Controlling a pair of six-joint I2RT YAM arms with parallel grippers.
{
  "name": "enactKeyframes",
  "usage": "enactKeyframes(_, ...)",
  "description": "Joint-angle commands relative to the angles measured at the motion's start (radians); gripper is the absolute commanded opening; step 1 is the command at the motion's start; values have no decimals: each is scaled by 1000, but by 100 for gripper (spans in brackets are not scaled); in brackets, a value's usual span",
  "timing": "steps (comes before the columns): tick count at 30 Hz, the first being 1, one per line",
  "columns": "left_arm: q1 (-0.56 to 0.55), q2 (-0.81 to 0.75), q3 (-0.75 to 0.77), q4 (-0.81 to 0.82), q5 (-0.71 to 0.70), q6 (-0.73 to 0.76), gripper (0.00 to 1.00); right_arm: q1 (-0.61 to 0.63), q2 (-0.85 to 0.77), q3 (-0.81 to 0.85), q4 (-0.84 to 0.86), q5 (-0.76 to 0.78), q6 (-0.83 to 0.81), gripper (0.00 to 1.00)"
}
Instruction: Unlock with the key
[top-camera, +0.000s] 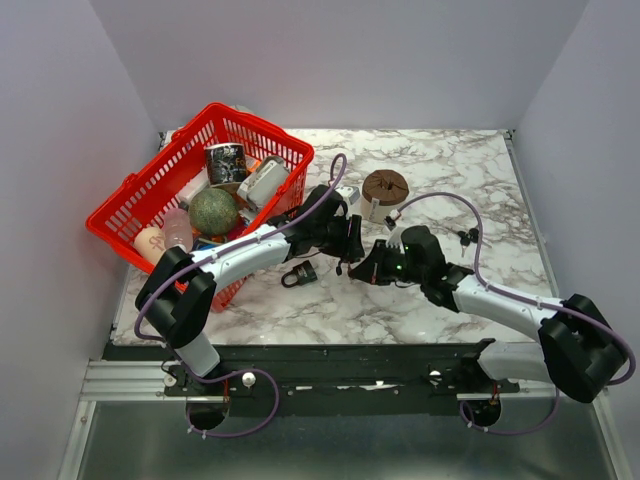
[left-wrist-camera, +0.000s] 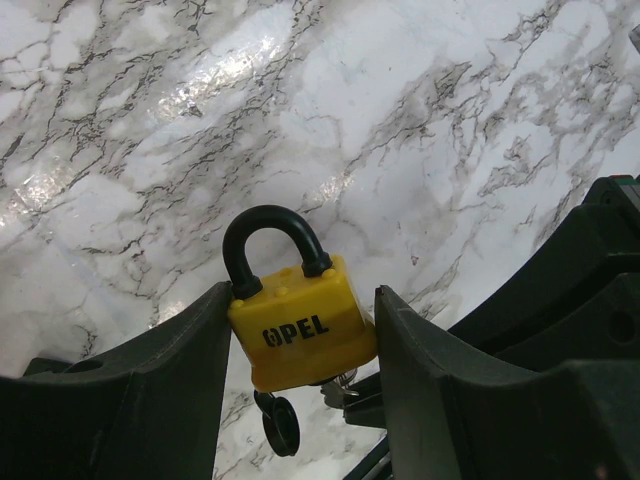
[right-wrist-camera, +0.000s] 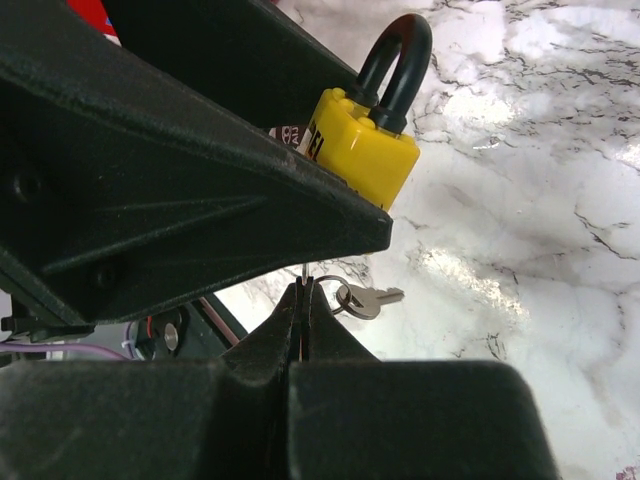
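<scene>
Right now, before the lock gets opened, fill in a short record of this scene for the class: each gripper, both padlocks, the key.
left gripper: shut on the yellow padlock, held off the table
shackle: both legs seated in the body, looks locked
right gripper: shut, tips just under the yellow padlock; what they pinch is unclear
key: hangs on a ring beside the right tips
black padlock: lies on the table, untouched
basket: red, far left, full

key (left-wrist-camera: 280, 425) partly hidden (beneath padlock (left-wrist-camera: 300, 325)), blade visible
</scene>
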Motion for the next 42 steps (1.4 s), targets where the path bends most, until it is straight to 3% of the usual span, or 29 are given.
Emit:
enactKeyframes(1,-3,-3,23,25,3,7,0,7,27,32,-4,34,-3,1)
enactKeyframes(24,-3,-6,25,22,3,7,0,7,-32,0,-51,160,25,1)
enactKeyframes(42,-10,-15,-15,68,6,-41,0,6,14,29,120,203,78,1)
